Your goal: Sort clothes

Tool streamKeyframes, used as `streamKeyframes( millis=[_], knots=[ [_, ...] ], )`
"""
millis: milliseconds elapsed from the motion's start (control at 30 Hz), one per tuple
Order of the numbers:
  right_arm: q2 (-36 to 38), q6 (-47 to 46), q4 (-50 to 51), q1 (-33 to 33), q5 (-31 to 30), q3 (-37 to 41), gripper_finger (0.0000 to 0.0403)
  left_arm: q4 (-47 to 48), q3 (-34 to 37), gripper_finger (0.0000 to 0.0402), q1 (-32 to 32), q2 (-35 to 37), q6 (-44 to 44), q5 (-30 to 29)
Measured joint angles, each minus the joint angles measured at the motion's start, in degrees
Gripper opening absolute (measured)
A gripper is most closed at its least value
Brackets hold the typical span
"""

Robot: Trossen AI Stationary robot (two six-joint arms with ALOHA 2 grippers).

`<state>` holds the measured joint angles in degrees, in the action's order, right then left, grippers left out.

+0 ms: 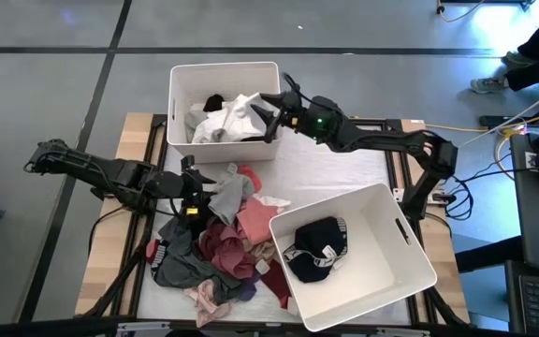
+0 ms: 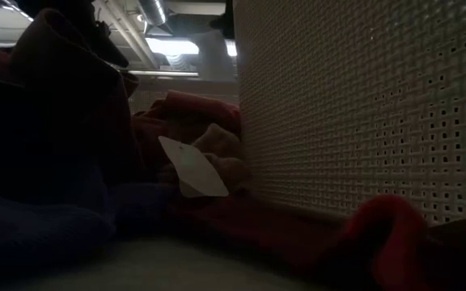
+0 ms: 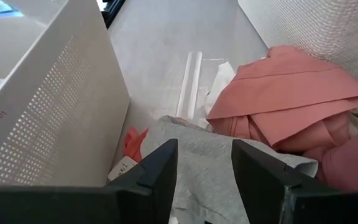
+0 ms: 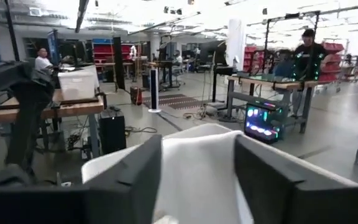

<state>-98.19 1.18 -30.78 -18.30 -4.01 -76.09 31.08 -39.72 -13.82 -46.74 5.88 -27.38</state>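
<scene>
Clothes [image 1: 215,245]: a loose heap of maroon, pink, grey and dark garments on the bench [image 1: 344,168], lying between the two white bins and touching the near bin's wall. A grey garment [image 1: 227,192] lies at the heap's far edge, beside a salmon-pink one [image 3: 284,93].

White garments [image 1: 227,120], with a dark piece among them, fill the far bin [image 1: 223,73]. A black garment with white trim [image 1: 314,248] lies in the near bin [image 1: 396,281].

Left gripper [image 1: 191,187]: at the heap's far edge, just in front of the far bin; its fingers [image 3: 157,171] are spread, with the grey garment showing between them; whether they press on it cannot be told.

Right gripper [image 1: 268,114]: over the far bin's right part, above the white garments; its fingers [image 4: 129,177] are spread with white cloth showing between them, and whether they touch it cannot be told.

Low view: dark and red cloth lies against the perforated bin wall [image 2: 362,105], with a white tag [image 2: 191,168] among it.
</scene>
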Motion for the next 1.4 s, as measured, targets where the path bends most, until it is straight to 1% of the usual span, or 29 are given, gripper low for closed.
streamKeyframes(
  millis=[67, 133, 233, 367, 533, 700, 767, 833, 933, 1000, 1167, 1300, 1400],
  knots=[
    [1.89, 2.22, 2.2, 1.45, -0.04, -0.02, 0.0236, 0.28, 0.0, 0.0141, 0.0, 0.0, 0.52, 0.37],
    [3.79, 3.75, 5.57, 3.15, -0.02, -0.04, 0.0257, 0.46, 0.0, 0.0141, 0.0, 0.0, 0.79, 0.72],
    [7.35, 4.31, 12.77, 5.58, -0.66, -0.04, 0.0274, 0.42, 0.0, 0.0141, 0.0, 0.0, 1.36, 0.79],
    [12.32, 5.12, 22.14, 9.38, -2.38, -0.04, 0.028, 0.3, 0.0, 0.0141, 0.15, 0.0, 3.28, 0.33],
    [17.27, 5.51, 32.82, 16.02, -3.97, -0.04, 0.028, 0.87, 0.0, 0.0141, 1.87, 0.0, 5.63, -0.24],
    [19.21, 7.54, 40.8, 22.89, -9.69, 0.43, 0.028, 4.06, 0.02, 0.0141, 3.41, -0.01, 10.9, -0.32],
    [19.26, 8.55, 41.08, 25.27, -11.67, 2.15, 0.028, 5.45, 0.02, 0.0141, 3.81, 0.0, 13.7, -0.42],
    [19.19, 9.61, 41.32, 26.84, -12.38, 4.07, 0.028, 6.32, 0.02, 0.0141, 4.18, -0.02, 16.3, -0.41],
    [19.19, 9.79, 38.65, 28.04, -10.73, 7.6, 0.028, 7.26, 0.02, 0.0141, 4.57, -0.07, 17.97, -0.36],
    [19.19, 9.91, 34.72, 28.24, -9.88, 10.77, 0.028, 7.78, 0.04, 0.0141, 4.57, -0.93, 17.87, -0.2],
    [19.2, 11.38, 24.2, 28.04, -8.46, 16.49, 0.028, 3.56, 0.02, 0.0141, 4.57, -4.27, 16.35, 0.55],
    [19.17, 13.53, 18.77, 28.04, -8.55, 19.03, 0.028, 1.9, 0.02, 0.0141, 4.73, -8.68, 15.13, 0.34],
    [19.2, 14.24, 16.37, 28.04, -8.73, 19.12, 0.028, 1.93, 0.02, 0.0141, 5.62, -12.16, 14.89, 0.32]
  ],
)
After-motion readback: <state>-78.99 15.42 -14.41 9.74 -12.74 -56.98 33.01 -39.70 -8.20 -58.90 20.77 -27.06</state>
